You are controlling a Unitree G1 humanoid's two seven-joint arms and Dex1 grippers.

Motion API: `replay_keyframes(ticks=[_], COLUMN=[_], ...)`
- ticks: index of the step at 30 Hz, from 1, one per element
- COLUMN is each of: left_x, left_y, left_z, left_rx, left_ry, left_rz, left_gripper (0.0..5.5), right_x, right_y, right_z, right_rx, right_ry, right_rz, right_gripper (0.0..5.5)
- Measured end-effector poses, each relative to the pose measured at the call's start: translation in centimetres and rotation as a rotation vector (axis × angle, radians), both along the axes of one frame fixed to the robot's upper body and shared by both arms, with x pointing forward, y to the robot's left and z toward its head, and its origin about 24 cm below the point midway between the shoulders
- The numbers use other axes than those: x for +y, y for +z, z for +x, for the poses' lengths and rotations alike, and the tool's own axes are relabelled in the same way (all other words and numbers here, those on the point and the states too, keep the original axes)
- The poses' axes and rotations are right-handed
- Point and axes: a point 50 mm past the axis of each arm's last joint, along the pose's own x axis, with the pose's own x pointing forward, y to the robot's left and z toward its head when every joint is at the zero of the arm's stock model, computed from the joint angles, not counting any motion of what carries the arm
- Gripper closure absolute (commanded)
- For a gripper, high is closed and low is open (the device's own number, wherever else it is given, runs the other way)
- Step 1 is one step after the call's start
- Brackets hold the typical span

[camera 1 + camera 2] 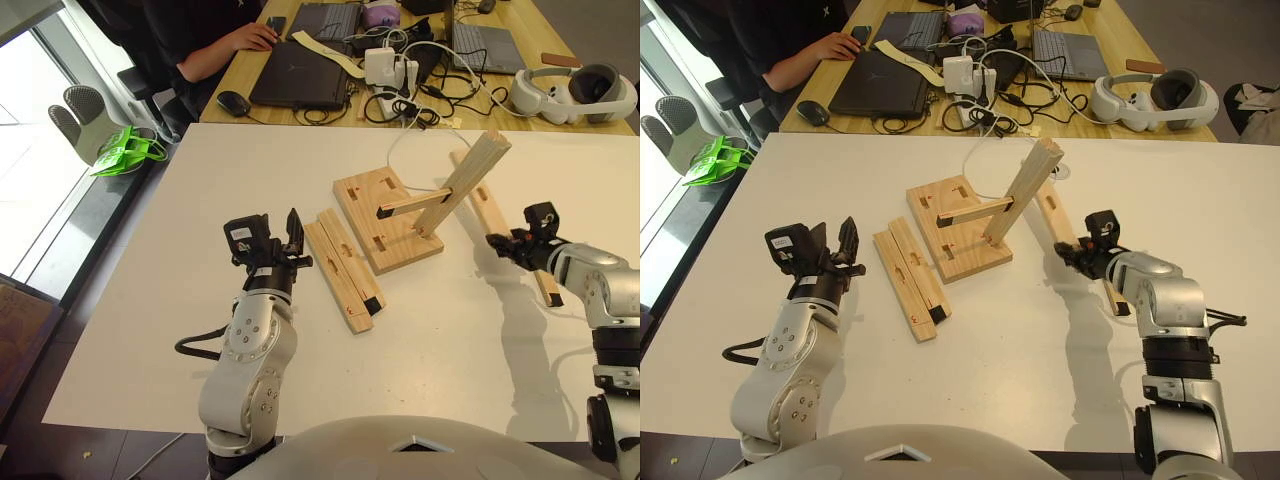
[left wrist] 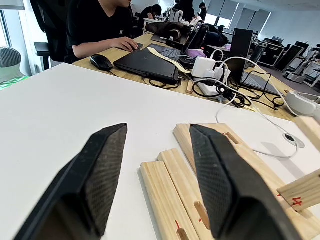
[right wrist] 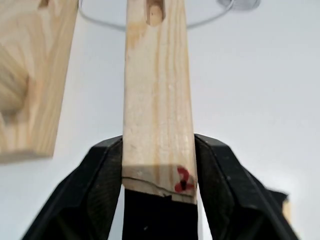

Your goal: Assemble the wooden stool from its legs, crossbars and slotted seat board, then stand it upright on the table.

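Observation:
The slotted seat board [image 1: 370, 190] lies flat mid-table. One leg [image 1: 465, 180] stands in it, leaning right, with a crossbar [image 1: 408, 207] sticking out of its side. Two more legs [image 1: 345, 265] lie side by side to the left of the board. Another leg [image 1: 488, 210] is held up off the table on the right. My right gripper [image 1: 505, 246] is shut on this leg [image 3: 157, 100] near its red-marked end, a finger [image 3: 97, 185] pressed to each side. My left gripper [image 1: 288, 250] stands open left of the flat legs, with nothing between its pads [image 2: 102, 175].
A white cable [image 1: 400, 140] runs across the table behind the seat board. Beyond the far edge a wooden desk [image 1: 520, 85] carries laptops, chargers and a headset [image 1: 575, 92], with a person typing. The white table [image 1: 200, 200] ends close on the left.

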Motion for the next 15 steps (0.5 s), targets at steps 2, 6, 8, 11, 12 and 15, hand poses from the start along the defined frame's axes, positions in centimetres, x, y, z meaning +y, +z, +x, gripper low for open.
replay_keyframes(ticks=[2, 6, 8, 11, 12, 15], left_x=[1.8, 6.2, 8.0, 8.5, 8.5, 8.3], left_y=[1.3, 6.5, 9.3, 12.5, 13.4, 16.1], left_z=[1.1, 3.9, 5.0, 5.8, 6.0, 6.5], left_rx=[-0.05, -0.22, -0.293, -0.357, -0.368, -0.403], left_ry=[0.009, -0.005, -0.06, -0.191, -0.228, -0.313], left_rz=[0.016, 0.007, -0.031, -0.081, -0.089, -0.094], left_gripper=[3.2, 3.2, 3.2, 3.2, 3.2, 3.2], right_x=[-0.1, 0.4, 0.3, 0.7, 0.8, 1.7], right_y=[2.5, 10.1, 14.1, 17.6, 18.6, 21.5], right_z=[1.5, 3.8, 3.8, 3.2, 2.9, 1.8], right_rx=[-0.16, -0.52, -0.685, -0.815, -0.848, -0.948], right_ry=[-0.054, -0.06, -0.014, 0.099, 0.127, 0.196], right_rz=[0.032, 0.257, 0.373, 0.451, 0.455, 0.43], right_gripper=[3.4, 3.4, 3.4, 3.4, 3.4, 3.41])
